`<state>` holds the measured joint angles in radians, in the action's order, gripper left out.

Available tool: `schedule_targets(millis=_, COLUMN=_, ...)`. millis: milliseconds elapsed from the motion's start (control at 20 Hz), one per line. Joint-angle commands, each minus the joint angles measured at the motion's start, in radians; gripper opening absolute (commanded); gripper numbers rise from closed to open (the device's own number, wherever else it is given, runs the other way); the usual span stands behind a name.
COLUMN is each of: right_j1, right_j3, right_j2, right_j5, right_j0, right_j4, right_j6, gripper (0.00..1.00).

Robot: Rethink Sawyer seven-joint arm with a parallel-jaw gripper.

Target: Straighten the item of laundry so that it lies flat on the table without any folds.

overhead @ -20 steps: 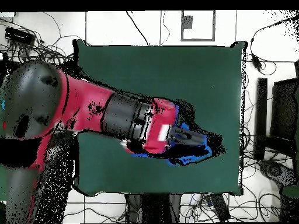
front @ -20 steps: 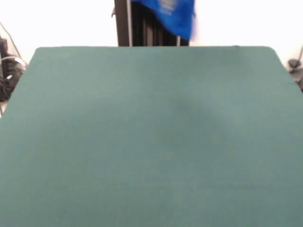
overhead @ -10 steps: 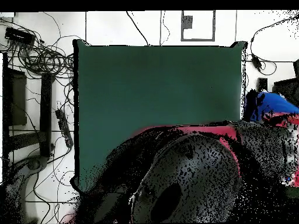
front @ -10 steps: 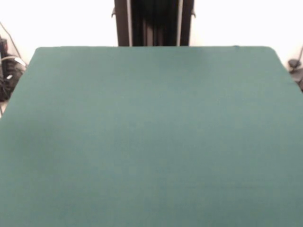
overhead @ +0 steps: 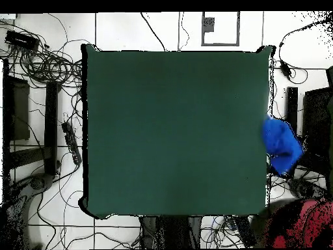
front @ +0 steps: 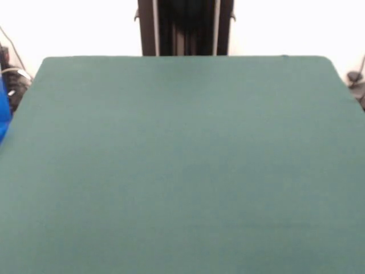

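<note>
Garment off the table; straightening step not begun
Item of laundry (overhead: 281, 144) bunched beyond the table (overhead: 175, 130) right edge in the overhead view; gripper state could not be told; next move judged: return garment onto the cloth

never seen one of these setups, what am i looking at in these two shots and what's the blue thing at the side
These are two cameras on one moment. One looks across a big table covered in dark green cloth; the dark column at the top is the stand of a robot arm. The other looks straight down at the same table, turned half round, so the sides swap.

The red and black shape in the bottom right corner of the top-down picture is part of that arm, swung out past the table. Its hand is not visible in either picture.

The blue thing is a small piece of laundry. It is bunched up at the table's edge, mostly beyond it, and shows as a blue sliver in the other picture. Whether the arm's hand is holding it can't be told from these pictures. Nothing lies on the cloth.
</note>
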<state>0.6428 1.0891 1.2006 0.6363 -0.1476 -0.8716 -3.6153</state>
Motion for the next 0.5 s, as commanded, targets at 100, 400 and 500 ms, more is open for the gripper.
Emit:
schedule_targets(millis=100, right_j1=-0.046, right_j3=0.068, right_j2=-0.174, right_j5=-0.279, right_j0=0.089, right_j4=-0.126, right_j6=0.227, gripper=0.0)
schedule_targets(millis=400, right_j1=-0.153, right_j3=0.025, right_j2=-0.121, right_j5=-0.399, right_j0=0.115, right_j4=-0.305, right_j6=-0.059, gripper=0.0)
schedule_targets(millis=500, right_j1=-0.176, right_j3=0.041, right_j2=-0.119, right_j5=-0.386, right_j0=0.104, right_j4=-0.331, right_j6=-0.139, gripper=0.0)
